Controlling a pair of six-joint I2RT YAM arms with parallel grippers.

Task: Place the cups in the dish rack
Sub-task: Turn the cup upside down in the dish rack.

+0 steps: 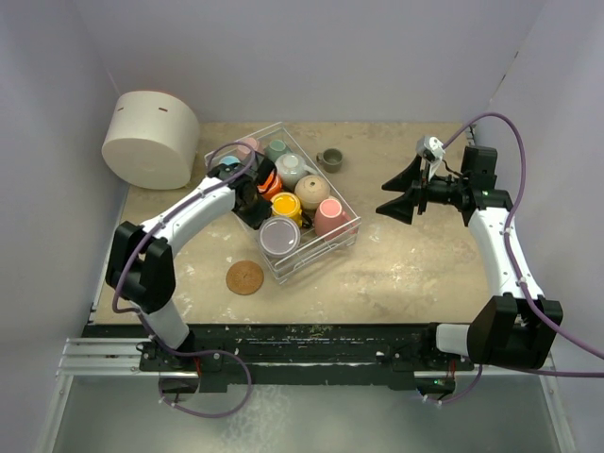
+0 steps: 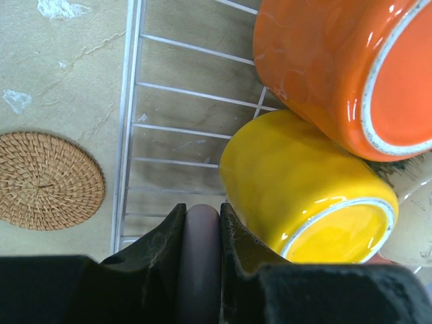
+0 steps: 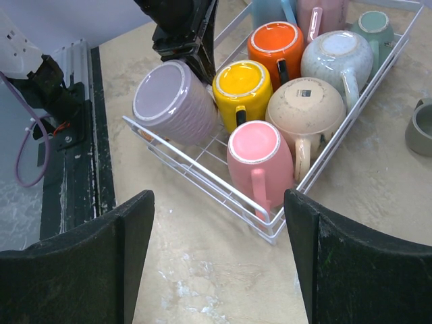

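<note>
The white wire dish rack [image 1: 321, 257] holds several cups standing upside down, among them orange [image 3: 273, 40], yellow [image 3: 241, 84], pink [image 3: 260, 155] and beige [image 3: 307, 104]. My left gripper [image 2: 200, 216] reaches into the rack's near left corner, shut on the handle of the lilac cup [image 3: 172, 101]. That cup lies tilted against the yellow one, base toward the rack's front rim. A small olive-grey cup [image 1: 329, 159] stands upright on the table beyond the rack's far right side. My right gripper [image 3: 219, 229] hovers open to the right of the rack, holding nothing.
A round woven coaster [image 1: 244, 277] lies on the table just in front of the rack. A large white cylindrical container [image 1: 149, 138] lies at the back left. Grey walls close in the table on the left, back and right.
</note>
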